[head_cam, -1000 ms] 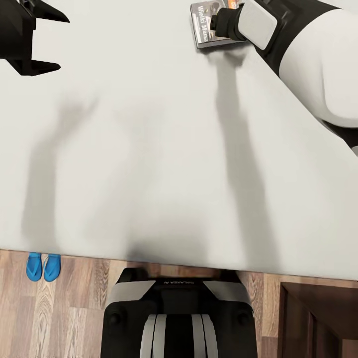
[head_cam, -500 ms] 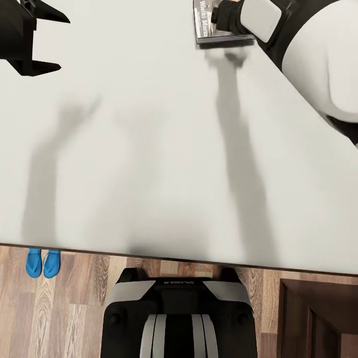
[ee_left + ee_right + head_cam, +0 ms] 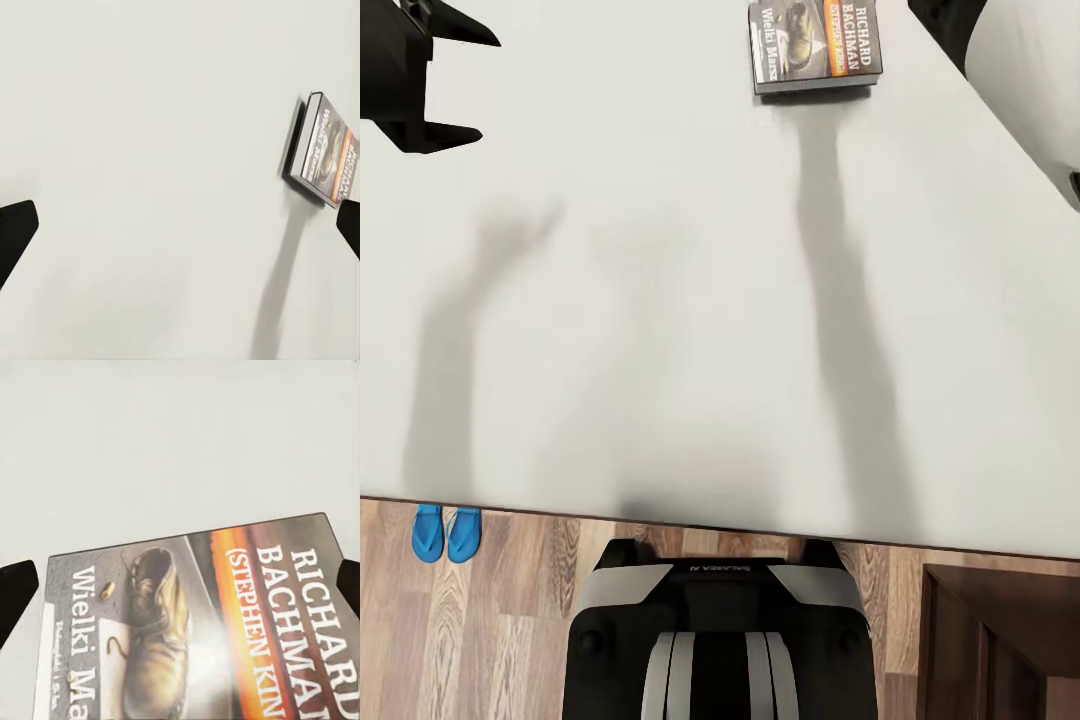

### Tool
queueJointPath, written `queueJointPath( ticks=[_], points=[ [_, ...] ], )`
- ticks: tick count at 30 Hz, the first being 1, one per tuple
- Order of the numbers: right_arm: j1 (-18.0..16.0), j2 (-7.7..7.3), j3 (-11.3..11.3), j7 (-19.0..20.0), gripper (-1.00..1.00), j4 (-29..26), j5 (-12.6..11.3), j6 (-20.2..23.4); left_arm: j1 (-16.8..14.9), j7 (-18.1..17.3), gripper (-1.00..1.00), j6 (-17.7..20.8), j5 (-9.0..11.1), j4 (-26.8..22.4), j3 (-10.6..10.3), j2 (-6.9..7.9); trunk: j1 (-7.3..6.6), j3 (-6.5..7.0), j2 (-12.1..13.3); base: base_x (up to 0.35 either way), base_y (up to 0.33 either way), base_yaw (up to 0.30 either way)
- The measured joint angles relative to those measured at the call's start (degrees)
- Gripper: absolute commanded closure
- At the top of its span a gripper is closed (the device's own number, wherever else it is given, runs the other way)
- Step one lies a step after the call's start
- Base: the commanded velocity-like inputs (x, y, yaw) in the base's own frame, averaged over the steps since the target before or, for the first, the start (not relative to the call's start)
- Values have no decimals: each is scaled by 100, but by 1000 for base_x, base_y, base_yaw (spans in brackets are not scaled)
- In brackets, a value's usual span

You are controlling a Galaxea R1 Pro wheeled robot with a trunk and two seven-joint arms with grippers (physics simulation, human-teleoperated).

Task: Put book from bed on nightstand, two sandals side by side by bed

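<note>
On the bed (image 3: 660,300), the book (image 3: 815,45) lies below the right arm's spread jaws.

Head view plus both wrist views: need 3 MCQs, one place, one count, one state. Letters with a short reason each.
1. Where does the book lie?
A. on the wood floor
B. flat on the bed
C. on the nightstand

2. How many blue sandals are on the floor?
A. one
B. two
C. three

3. What state is the left pincer in?
A. open, holding nothing
B. shut on the book
C. shut on a sandal

Answers:
1 B: the head view shows the book resting on the pale mattress, with its shadow right under it.
2 B: two flip-flops lie side by side on the planks by the bed's edge.
3 A: its two dark fingers stand spread apart above the mattress with nothing between them, and the book lies far from them.
</note>
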Motion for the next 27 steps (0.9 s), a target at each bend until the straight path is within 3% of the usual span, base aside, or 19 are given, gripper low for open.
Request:
queueJointPath(
  ticks=[27],
  points=[
    [195, 0, -15, 1, -100, 42, 3, -79, 0, 0, -100, 5, 0, 0, -7, -15, 1, 0, 0, 117, 0, 0]
  ],
)
